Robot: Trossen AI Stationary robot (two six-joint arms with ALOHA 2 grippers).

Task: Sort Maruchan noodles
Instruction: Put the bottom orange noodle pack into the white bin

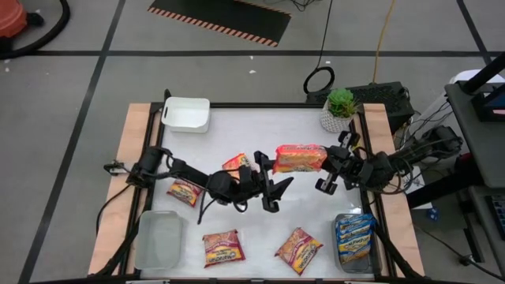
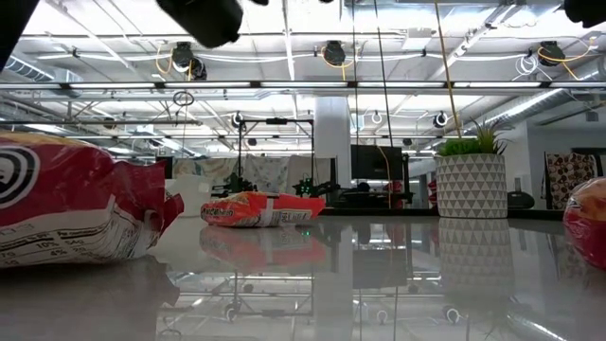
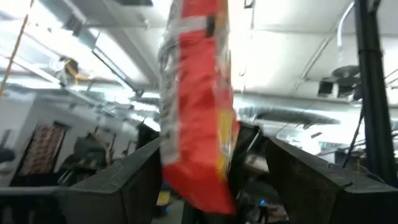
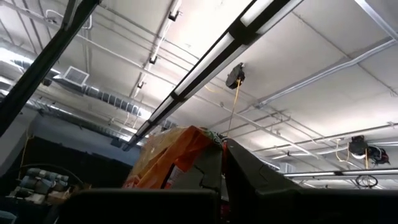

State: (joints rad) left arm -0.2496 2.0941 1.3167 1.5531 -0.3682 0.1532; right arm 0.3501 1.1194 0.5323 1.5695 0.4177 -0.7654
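We see the right pincer (image 1: pixel 328 160) near the middle of the table, closed on 1 end of an orange-red flat plastic ramen packet (image 1: pixel 300 158), which it holds raised above the white tabletop (image 1: pixel 252 126). The packet reaches out from its fingers toward the left pincer (image 1: pixel 272 185), which lies just beside the packet's other end with its 2 fingers spread wide and nothing gripped between them. In the left wrist view the same packet (image 3: pixel 199 106) stands edge-on between those parted fingers (image 3: pixel 124 180); we cannot tell whether it touches them.

Behind the left pincer, beside its arm, lie 2 more red packets, 1 (image 1: pixel 235 163) close to the wrist and 1 (image 1: pixel 184 190) farther back. On the near side of both pincers, 2 yellow-printed red packets (image 1: pixel 222 248) (image 1: pixel 298 250) rest flat on the table. Near the right pincer, by the table's corner, a clear plastic bin (image 1: pixel 354 264) holds several blue packets (image 1: pixel 354 237).
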